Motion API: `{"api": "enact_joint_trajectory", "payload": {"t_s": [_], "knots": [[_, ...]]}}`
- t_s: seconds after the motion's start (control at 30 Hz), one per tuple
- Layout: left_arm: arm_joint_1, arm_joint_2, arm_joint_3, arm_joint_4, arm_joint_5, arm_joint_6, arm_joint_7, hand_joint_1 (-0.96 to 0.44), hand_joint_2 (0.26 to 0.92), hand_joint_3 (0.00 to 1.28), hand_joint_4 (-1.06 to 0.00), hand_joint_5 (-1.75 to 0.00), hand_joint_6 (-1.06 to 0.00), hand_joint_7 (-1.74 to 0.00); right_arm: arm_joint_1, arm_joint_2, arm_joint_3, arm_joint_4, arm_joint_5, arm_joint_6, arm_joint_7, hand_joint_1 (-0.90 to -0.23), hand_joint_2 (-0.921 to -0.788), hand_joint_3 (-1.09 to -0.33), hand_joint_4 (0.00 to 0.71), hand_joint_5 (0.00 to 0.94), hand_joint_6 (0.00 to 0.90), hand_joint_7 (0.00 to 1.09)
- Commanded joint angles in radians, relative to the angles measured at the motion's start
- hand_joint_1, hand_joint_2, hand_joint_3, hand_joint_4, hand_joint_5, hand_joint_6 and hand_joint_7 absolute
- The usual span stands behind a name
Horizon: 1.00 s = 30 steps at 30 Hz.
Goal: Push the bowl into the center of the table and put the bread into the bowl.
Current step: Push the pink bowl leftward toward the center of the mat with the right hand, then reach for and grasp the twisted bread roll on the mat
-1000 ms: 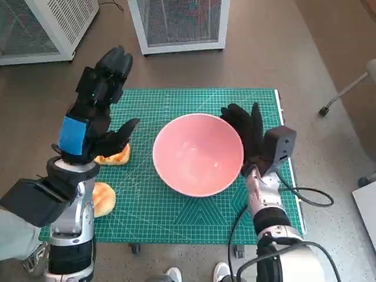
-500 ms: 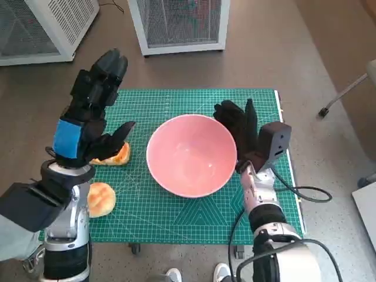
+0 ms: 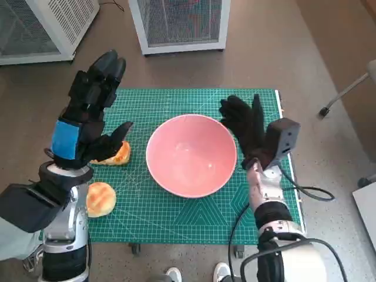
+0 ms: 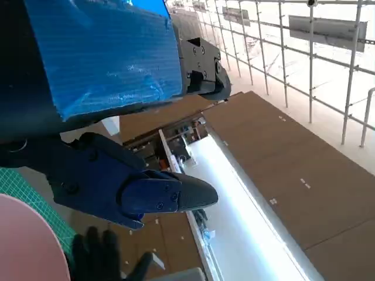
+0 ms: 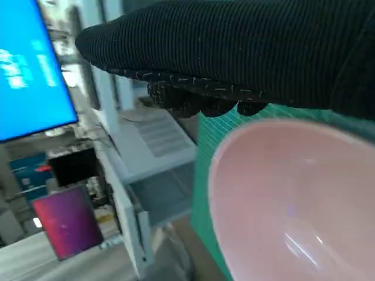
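Bowl (image 3: pixel 191 154) has shifted a little to the left; right hand (image 3: pixel 245 126), fingers spread and empty, has drawn slightly away from its rim.

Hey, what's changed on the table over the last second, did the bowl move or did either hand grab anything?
The pink bowl slid a little toward the robot's left, nearer the mat's middle, pushed by the gloved right robot hand, which has now drawn slightly back from the rim. The left robot hand stayed raised and open above the bread. Both bread pieces lie where they were, and nothing was picked up.
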Motion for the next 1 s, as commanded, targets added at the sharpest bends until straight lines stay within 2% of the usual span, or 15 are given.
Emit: {"api": "enact_joint_trajectory", "payload": {"t_s": [0.03,0.27,0.33,0.47,0.6,0.7,1.0], "knots": [[-0.003,-0.001,0.0,-0.006,0.0,0.004,0.008,-0.64,0.921,0.36,-0.21,-0.01,-0.08,-0.47,-0.019,-0.017,-0.019,-0.032,0.04,-0.078,0.077,-0.598,-0.921,-0.569,0.227,0.003,0.374,0.01],[-0.013,-0.003,-0.009,0.012,0.011,-0.009,0.008,-0.65,0.921,0.36,-0.21,-0.01,-0.08,-0.48,-0.015,-0.029,-0.022,-0.12,0.102,-0.236,0.254,-0.578,-0.921,-0.594,0.231,0.003,0.371,0.01],[-0.017,-0.002,-0.011,0.018,0.015,-0.014,0.008,-0.64,0.921,0.35,-0.21,-0.01,-0.08,-0.48,-0.008,-0.029,-0.022,-0.156,0.13,-0.267,0.318,-0.583,-0.921,-0.605,0.233,0.004,0.368,0.01],[-0.028,-0.002,-0.016,0.025,0.023,-0.02,0.01,-0.64,0.921,0.36,-0.21,0.0,-0.07,-0.48,0.014,-0.029,-0.022,-0.249,0.205,-0.3,0.444,-0.592,-0.921,-0.618,0.234,0.004,0.36,0.0],[-0.044,-0.001,-0.017,0.04,0.028,-0.03,0.008,-0.64,0.921,0.36,-0.2,0.0,-0.07,-0.47,0.053,-0.021,-0.011,-0.385,0.287,-0.29,0.544,-0.576,-0.921,-0.625,0.234,0.003,0.365,0.01],[-0.057,0.0,-0.02,0.051,0.03,-0.038,0.004,-0.63,0.921,0.36,-0.2,0.0,-0.07,-0.47,0.088,-0.014,0.006,-0.474,0.324,-0.274,0.581,-0.57,-0.921,-0.626,0.234,0.003,0.371,0.01],[-0.079,0.014,-0.021,0.065,0.03,-0.062,-0.014,-0.66,0.921,0.36,-0.19,0.0,-0.07,-0.46,0.18,-0.018,0.061,-0.651,0.358,-0.221,0.587,-0.575,-0.921,-0.621,0.233,0.001,0.364,0.01]]}}
